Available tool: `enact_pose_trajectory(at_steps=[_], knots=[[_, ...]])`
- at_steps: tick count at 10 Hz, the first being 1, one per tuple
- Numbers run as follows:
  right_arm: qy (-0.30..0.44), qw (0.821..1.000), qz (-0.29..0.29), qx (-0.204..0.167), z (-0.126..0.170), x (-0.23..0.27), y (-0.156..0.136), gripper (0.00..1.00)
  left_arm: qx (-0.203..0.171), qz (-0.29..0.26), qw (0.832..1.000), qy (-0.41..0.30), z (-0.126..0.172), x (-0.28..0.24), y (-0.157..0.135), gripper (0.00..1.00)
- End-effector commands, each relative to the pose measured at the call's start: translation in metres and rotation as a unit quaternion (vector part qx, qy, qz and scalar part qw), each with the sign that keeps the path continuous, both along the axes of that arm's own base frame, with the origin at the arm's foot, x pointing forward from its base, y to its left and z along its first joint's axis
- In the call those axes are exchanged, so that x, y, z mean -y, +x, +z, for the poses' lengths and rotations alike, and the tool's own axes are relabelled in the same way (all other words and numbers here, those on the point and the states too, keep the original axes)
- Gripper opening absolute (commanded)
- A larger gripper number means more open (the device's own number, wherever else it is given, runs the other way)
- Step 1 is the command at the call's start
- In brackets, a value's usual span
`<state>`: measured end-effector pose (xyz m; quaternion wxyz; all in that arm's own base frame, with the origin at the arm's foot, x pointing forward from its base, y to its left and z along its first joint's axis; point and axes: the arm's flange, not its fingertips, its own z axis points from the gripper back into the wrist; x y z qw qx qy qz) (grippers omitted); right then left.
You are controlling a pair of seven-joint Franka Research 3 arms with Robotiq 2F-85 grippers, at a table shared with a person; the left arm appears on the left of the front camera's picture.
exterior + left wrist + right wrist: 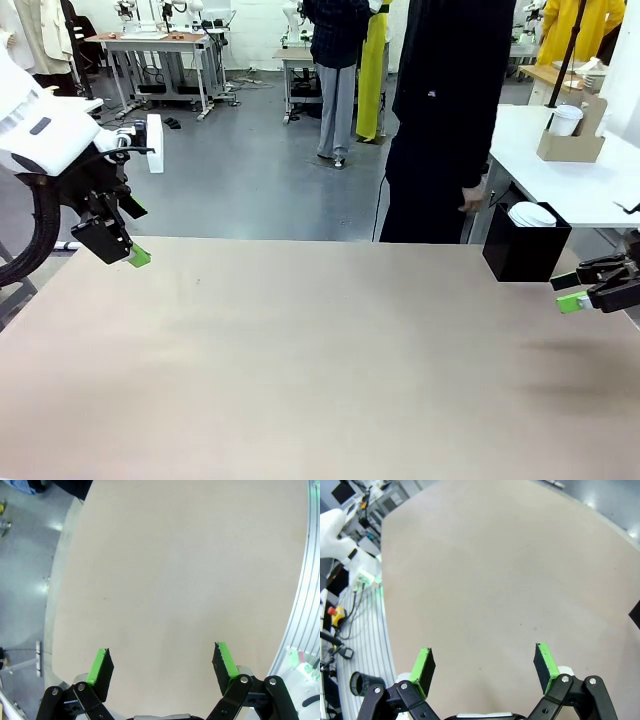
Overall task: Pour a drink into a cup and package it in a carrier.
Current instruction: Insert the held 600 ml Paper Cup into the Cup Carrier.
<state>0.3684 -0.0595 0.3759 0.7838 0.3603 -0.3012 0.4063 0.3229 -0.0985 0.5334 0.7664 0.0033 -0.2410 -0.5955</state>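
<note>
Black box (526, 254) with white lids at table (300, 360) far right, carrier (571, 143) on side table behind, person (450, 120) standing far side, left gripper (162, 667) and right gripper (485, 667) jaws apart over bare tabletop.

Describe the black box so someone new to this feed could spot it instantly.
Follow the tan table to its far right corner, just above the right gripper. The black box sits there, square and open-topped, with white lids showing at its rim. The brown cardboard carrier stands on a separate white table behind.
</note>
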Motion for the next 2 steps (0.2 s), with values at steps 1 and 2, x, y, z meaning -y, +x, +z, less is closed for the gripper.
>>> enact_pose_trajectory(at_steps=[1,2], knots=[[0.003,1.000,0.003,0.003,0.0029,0.0004,-0.0013,1.00,-0.003,0.007,1.000,-0.003,-0.0001,0.0013,-0.0002,1.00],[0.003,1.000,0.003,0.003,0.0029,0.0004,-0.0013,1.00,-0.003,0.007,1.000,-0.003,-0.0001,0.0013,-0.0002,1.00]])
